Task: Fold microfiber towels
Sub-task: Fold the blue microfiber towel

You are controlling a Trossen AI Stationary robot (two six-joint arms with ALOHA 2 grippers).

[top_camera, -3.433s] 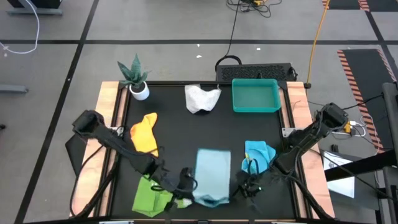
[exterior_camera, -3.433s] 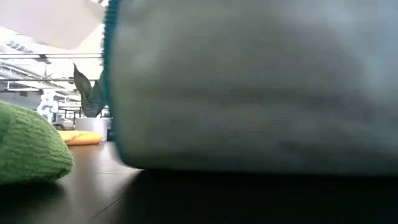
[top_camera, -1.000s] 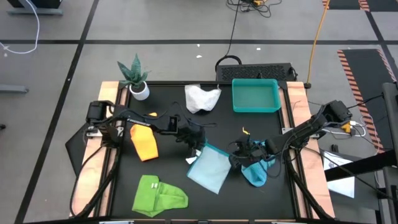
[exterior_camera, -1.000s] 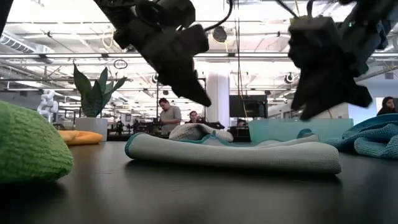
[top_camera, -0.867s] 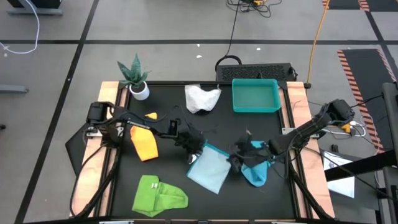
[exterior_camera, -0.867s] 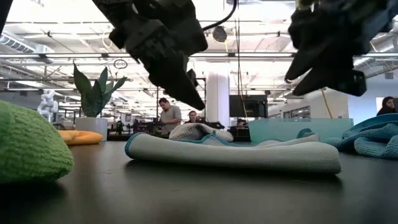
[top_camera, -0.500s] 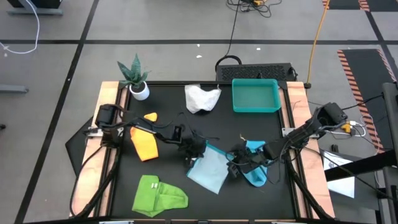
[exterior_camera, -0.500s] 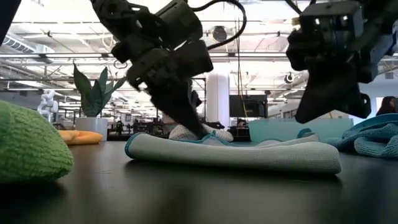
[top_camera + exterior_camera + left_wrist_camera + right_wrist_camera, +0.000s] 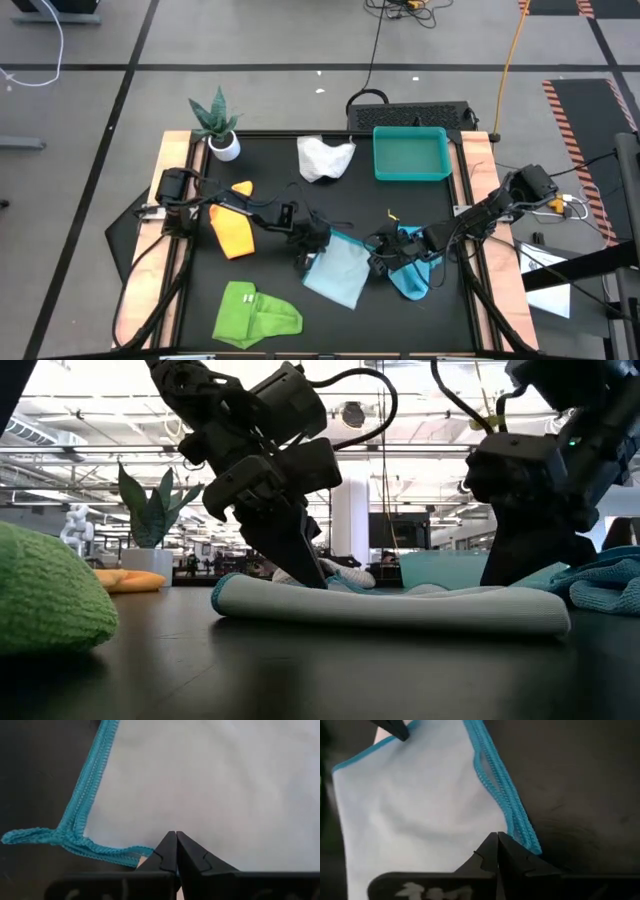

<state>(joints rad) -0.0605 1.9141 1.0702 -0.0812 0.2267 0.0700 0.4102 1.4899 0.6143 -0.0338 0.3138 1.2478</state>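
Grey tiled floor (image 9: 250,40) (black seams)

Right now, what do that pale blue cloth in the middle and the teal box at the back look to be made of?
The pale blue cloth looks like soft matte fabric with a stitched turquoise edge, lying limp and folded. The teal box looks like rigid, smooth plastic, probably: straight walls, even colour.
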